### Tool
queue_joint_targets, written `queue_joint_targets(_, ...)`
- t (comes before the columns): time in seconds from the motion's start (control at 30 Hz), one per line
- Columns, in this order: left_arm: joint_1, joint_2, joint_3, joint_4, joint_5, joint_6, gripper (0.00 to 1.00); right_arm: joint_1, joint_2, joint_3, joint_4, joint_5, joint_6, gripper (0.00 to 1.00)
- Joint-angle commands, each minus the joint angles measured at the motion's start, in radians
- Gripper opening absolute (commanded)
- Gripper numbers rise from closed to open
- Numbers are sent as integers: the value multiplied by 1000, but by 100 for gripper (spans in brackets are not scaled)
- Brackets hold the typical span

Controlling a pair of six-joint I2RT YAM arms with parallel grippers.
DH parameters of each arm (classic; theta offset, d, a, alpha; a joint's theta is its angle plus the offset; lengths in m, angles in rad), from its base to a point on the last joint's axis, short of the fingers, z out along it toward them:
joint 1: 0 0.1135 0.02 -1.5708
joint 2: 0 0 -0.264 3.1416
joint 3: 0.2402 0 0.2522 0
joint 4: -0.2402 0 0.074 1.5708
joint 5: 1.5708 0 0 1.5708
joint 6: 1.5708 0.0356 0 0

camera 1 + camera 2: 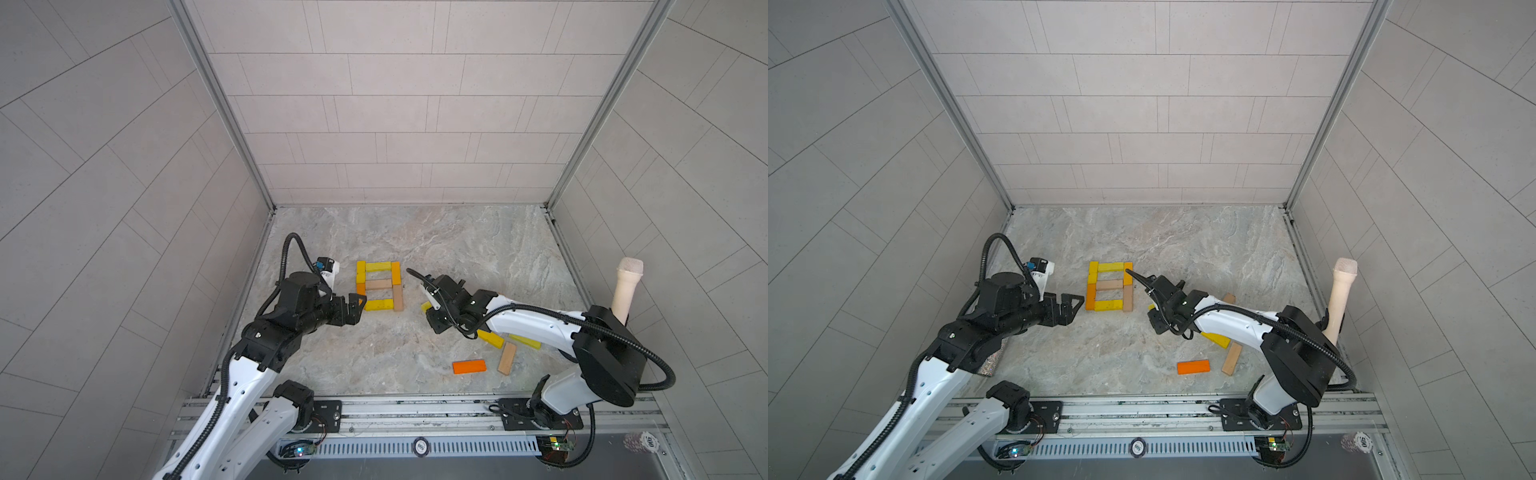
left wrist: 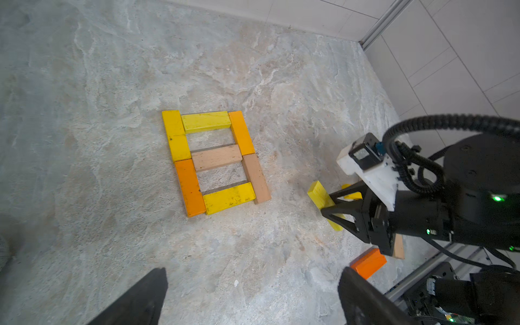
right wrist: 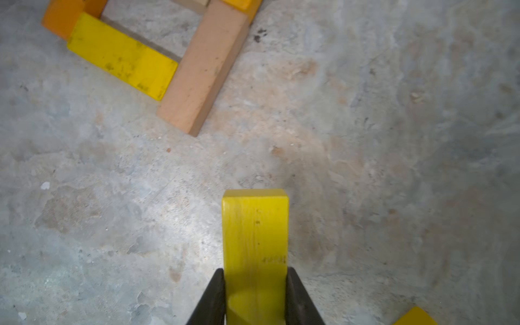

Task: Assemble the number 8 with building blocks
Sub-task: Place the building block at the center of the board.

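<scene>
You have the number 8 [image 2: 216, 160] lying flat on the desk [image 1: 374, 357] between the two arms: seven bars in yellow, orange and tan, closing two square holes. Your left fingers [image 2: 140, 301] are spread wide with nothing between them, just beside the figure's lower orange bar [image 2: 190, 187] and apart from it. Your right fingers [image 3: 212, 301] are clenched on the sides of a yellow block [image 3: 256, 239], which sticks out ahead of them near the figure's tan corner bar [image 3: 202, 70]. By that arm an orange block [image 1: 469, 366], a tan block [image 1: 507, 358] and a spare yellow block [image 1: 490, 338] lie loose on the desk
</scene>
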Motion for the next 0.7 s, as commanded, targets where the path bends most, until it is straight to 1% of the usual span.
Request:
queue_joint_targets(0.0, -5, 10, 3, 55, 105, 33, 100, -51, -17, 34, -40, 34, 35, 25)
queue_joint_targets(0.17, -26, 17, 3, 94, 205, 59, 100, -122, 16, 84, -64, 68, 52, 24)
queue_joint_targets(0.33, -65, 19, -18, 147, 281, 48, 100, -168, 75, 149, -62, 94, 74, 23)
queue_joint_targets(0.47, -124, 20, -22, 152, 250, 37, 100, -187, 152, 222, -57, 93, 87, 23)
queue_joint_targets(0.67, -172, -10, -47, 152, 205, 20, 100, -192, 278, 327, -47, 97, 107, 23)
